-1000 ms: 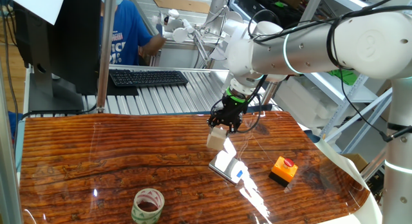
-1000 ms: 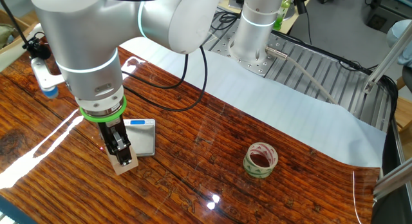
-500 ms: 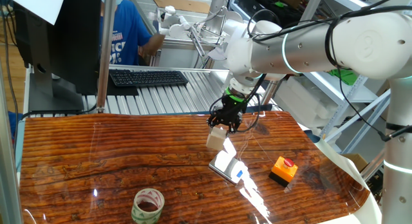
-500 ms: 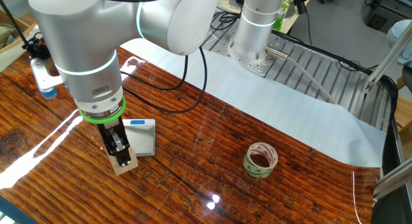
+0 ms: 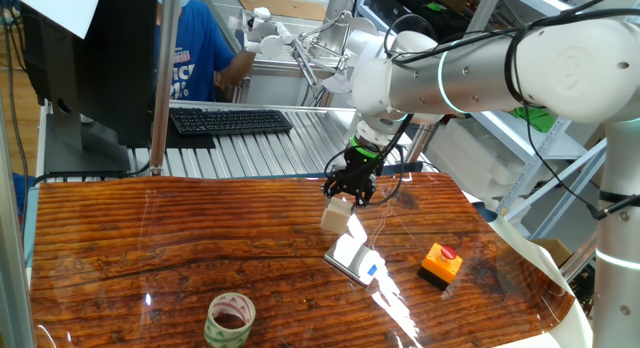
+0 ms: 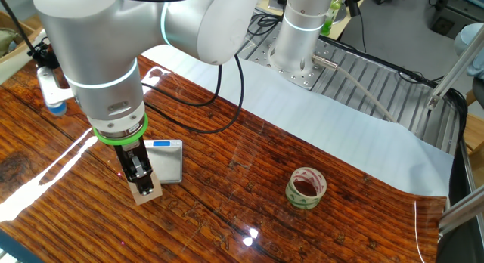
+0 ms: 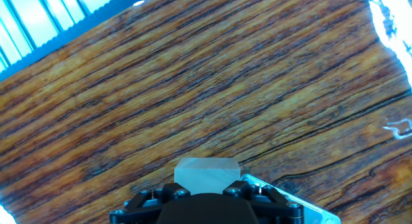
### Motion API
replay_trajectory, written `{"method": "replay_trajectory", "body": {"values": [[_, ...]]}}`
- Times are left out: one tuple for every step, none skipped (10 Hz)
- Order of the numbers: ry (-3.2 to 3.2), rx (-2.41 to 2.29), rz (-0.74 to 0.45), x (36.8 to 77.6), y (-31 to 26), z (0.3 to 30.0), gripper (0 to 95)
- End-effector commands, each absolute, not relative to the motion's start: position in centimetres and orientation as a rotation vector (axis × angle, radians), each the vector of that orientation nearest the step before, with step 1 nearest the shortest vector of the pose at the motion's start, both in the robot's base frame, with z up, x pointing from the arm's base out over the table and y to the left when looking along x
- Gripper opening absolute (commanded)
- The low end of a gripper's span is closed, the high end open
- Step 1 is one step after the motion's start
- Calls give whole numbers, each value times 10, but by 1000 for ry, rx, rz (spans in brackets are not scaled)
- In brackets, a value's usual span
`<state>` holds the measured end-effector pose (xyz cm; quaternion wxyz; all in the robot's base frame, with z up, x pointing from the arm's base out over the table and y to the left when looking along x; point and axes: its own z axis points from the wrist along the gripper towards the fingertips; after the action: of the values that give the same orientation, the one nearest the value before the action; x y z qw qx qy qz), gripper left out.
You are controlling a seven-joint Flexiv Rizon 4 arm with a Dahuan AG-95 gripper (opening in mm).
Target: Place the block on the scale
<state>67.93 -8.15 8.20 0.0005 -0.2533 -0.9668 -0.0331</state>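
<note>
Block (image 5: 335,215) is in my gripper (image 6: 141,184), the fingers closed on its upper part, and I cannot tell from the fixed views whether its underside touches the table or hangs just clear of it. In the hand view the block (image 7: 206,174) fills the gap directly ahead of the fingers, and a corner of the scale (image 7: 290,195) shows just beside it at the lower right. The relation that governs my next move: the scale (image 6: 165,159) lies just beside the gripper in the other fixed view, up and to the right of the block (image 6: 144,192), near but apart. In my judgement a short sideways carry over the plate, then lowering and release, is what remains. The scale (image 5: 354,259) sets its long axis diagonally in one fixed view, with the blue mark at the end nearer the orange button box (image 5: 440,263). A tape roll (image 6: 305,187) sits well apart. No brand, label or writing is legible on block, scale or box at this resolution.
</note>
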Motion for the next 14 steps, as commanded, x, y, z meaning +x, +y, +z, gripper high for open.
{"method": "replay_trajectory", "body": {"values": [[-3034,-803,-104,678,-81,82,0],[-3033,-809,-98,677,-81,82,0],[-3029,-812,-93,676,-81,83,0],[-3025,-805,-84,674,-83,85,0],[-3019,-800,-85,669,-87,87,0],[-3012,-798,-81,666,-90,88,0],[-2999,-818,-79,657,-96,90,0],[-2988,-861,-78,653,-98,89,0],[-2972,-916,-81,647,-98,87,0],[-2967,-934,-79,643,-98,86,0],[-2970,-924,-79,637,-98,86,0],[-2968,-930,-78,633,-98,85,0],[-2966,-937,-77,628,-98,85,0],[-2969,-933,-77,622,-100,83,0]]}}
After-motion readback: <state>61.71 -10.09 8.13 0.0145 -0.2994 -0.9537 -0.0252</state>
